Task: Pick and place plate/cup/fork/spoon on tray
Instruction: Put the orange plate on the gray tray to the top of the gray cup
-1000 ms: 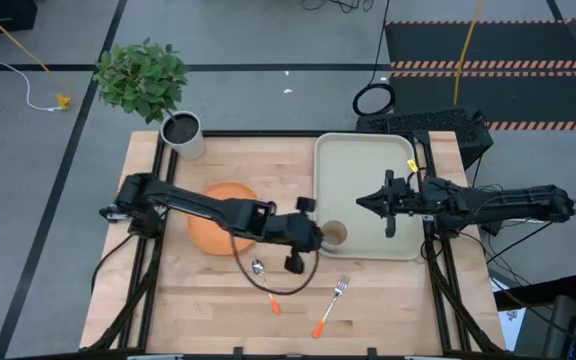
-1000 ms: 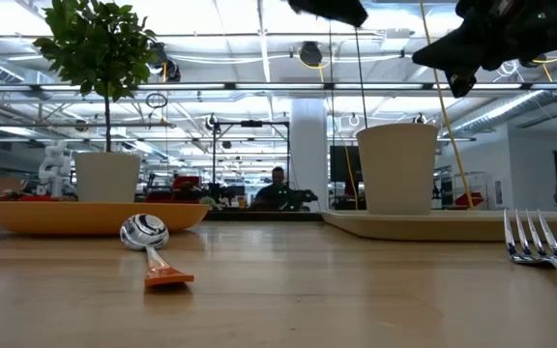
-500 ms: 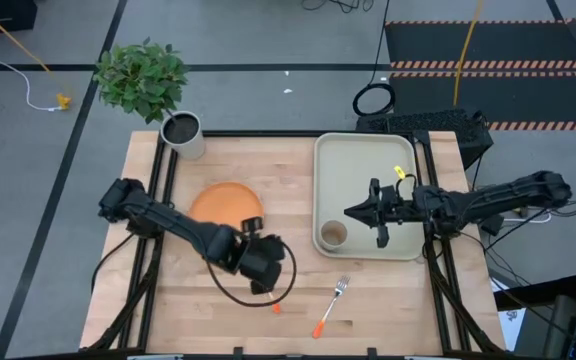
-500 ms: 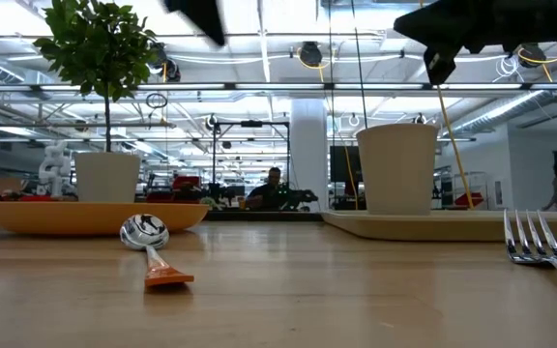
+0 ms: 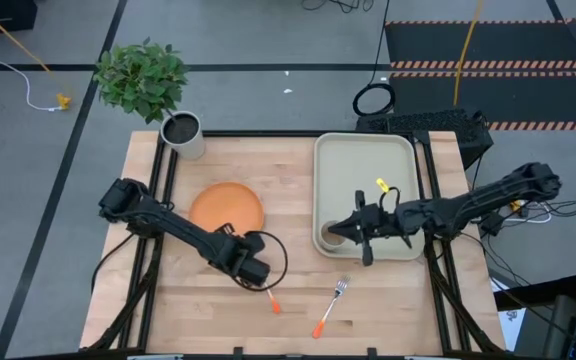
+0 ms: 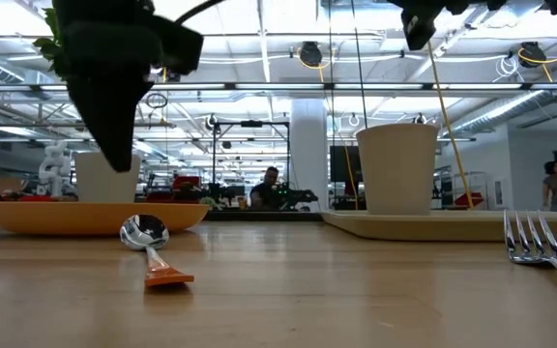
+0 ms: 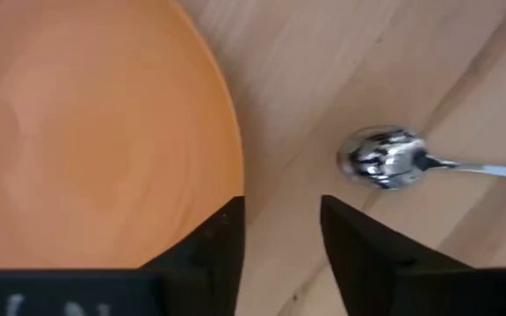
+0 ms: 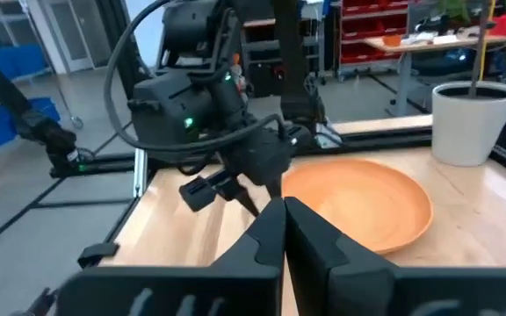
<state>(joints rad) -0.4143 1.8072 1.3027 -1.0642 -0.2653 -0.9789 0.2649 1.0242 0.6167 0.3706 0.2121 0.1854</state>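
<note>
The orange plate (image 5: 223, 207) lies on the table left of centre. The spoon (image 6: 144, 230) lies flat just near of it, its bowl (image 7: 383, 158) toward the plate and its orange handle (image 5: 274, 305) pointing to the near edge. The fork (image 5: 330, 305) lies flat to the right of the spoon. The beige cup (image 6: 396, 166) stands upright in the near left corner of the cream tray (image 5: 368, 170). My left gripper (image 5: 255, 270) is open above the table, between the plate's rim and the spoon's bowl, touching nothing. My right gripper (image 8: 285, 209) is shut and empty above the cup.
A grey-white pot (image 5: 181, 130) with a green plant stands at the table's far left corner. The far half of the tray is bare. People and workshop equipment show beyond the table in the low view.
My left gripper has gone from beside the cup at the tray's near left corner toward the table's left and near edges, and has come down over the spoon's bowl. My right gripper has gone toward the table's left and near edges, to above the cup. Nothing on the table has moved.
</note>
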